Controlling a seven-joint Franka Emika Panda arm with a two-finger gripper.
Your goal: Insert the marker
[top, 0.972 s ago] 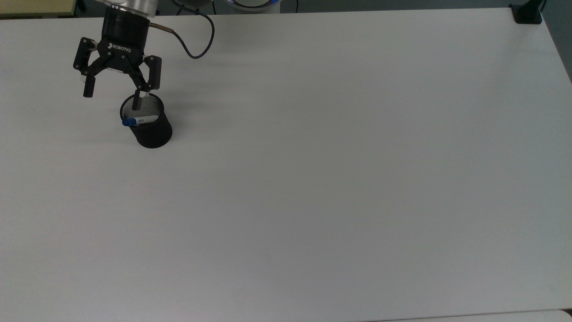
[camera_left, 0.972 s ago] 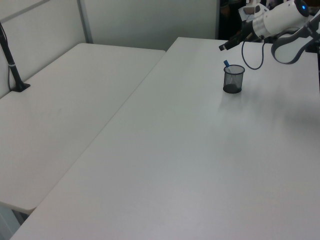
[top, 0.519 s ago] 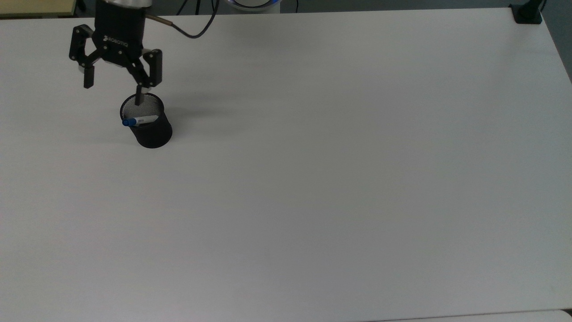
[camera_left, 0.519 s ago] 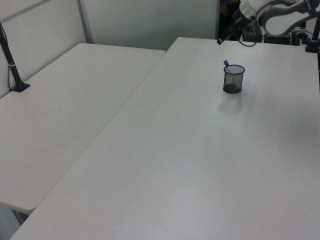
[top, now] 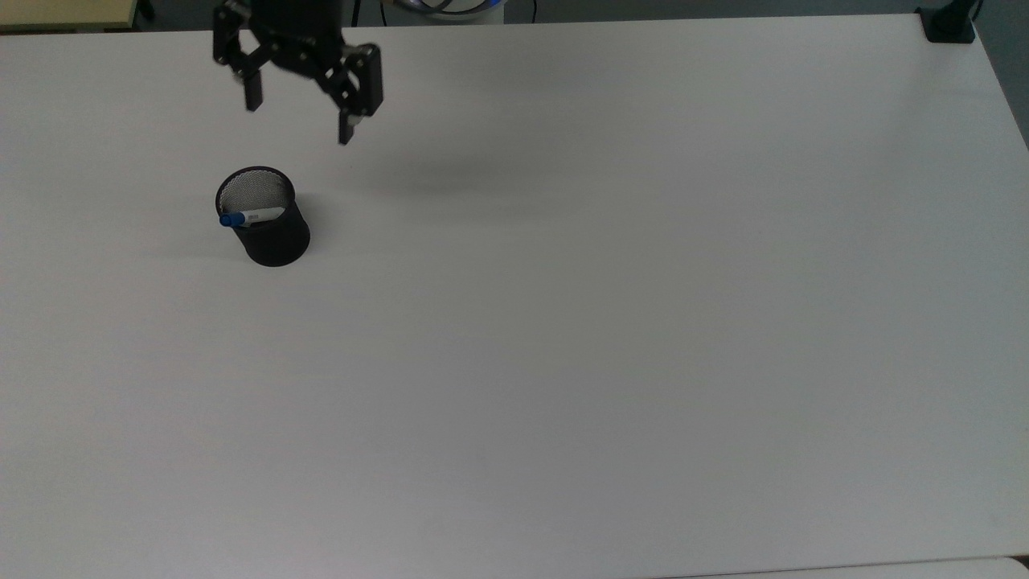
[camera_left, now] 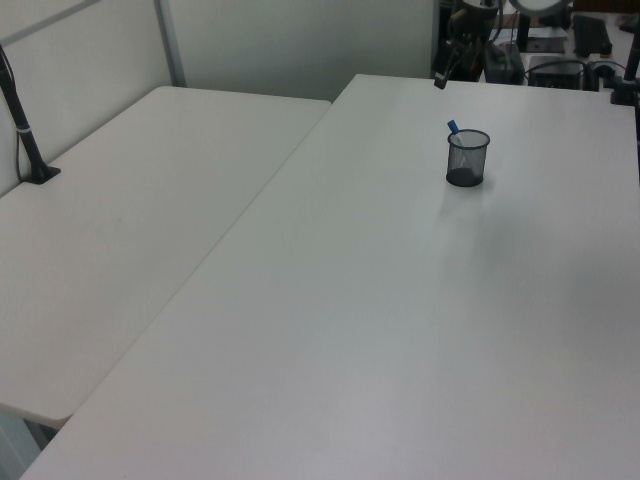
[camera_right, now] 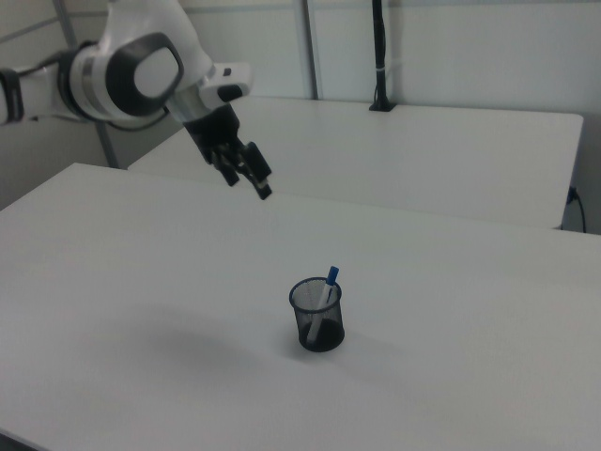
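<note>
The marker stands inside the black mesh cup, leaning against the rim, with its blue cap poking just above the edge on the top view's left side. In the right view the marker tilts slightly, cap uppermost, its white barrel showing through the mesh of the cup. In the left view the blue cap shows just above the rim of the cup; the barrel is hard to make out there, perhaps hidden behind the mesh.

The cup stands upright on the white table, near the far left corner in the top view.

The gripper hangs above the table, well apart from the cup and toward the top view's upper right of it. Its two fingers are spread wide, with nothing between them. In the right view the gripper points downward from the white arm.
</note>
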